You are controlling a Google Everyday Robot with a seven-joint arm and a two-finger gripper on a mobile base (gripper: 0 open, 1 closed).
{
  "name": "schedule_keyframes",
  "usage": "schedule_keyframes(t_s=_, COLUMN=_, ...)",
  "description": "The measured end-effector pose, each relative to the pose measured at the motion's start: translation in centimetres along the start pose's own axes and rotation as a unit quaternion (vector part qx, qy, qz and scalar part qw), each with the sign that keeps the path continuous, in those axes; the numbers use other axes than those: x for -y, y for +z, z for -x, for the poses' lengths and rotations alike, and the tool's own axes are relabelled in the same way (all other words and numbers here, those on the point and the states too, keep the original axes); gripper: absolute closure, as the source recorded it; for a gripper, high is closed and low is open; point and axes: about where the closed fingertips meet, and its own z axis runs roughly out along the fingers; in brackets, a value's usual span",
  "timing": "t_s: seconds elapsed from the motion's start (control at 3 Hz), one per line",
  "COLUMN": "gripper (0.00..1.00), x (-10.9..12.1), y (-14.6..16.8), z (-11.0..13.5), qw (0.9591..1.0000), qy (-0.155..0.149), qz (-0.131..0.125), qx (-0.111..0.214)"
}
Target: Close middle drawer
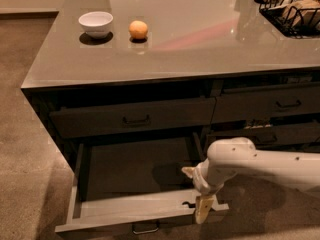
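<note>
1. We see the wide, shallow dark grey-brown middle drawer [132,170] with lighter grey walls, pulled out below the glossy grey countertop [200,49].
2. Its long axis parallels the countertop's front edge; its front faces outward.
3. The cream gripper [204,211] is low before the countertop, at the drawer front's right end. It is open and holds nothing.

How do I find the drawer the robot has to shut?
Look under the big grey counter, on its left side. The middle drawer sits below the top drawer with the bar handle. It is the only one pulled far out, showing its dark floor, and the robot's gripper hangs at its front right corner.
</note>
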Motion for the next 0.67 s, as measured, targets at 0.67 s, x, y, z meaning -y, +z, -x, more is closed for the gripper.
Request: schedule_keyframes(t_s=0.67, gripper=0.0, x=-0.96, y=4.25, z=-1.16, qw=0.9989, qy=0.015, qz=-0.023, qx=0.038)
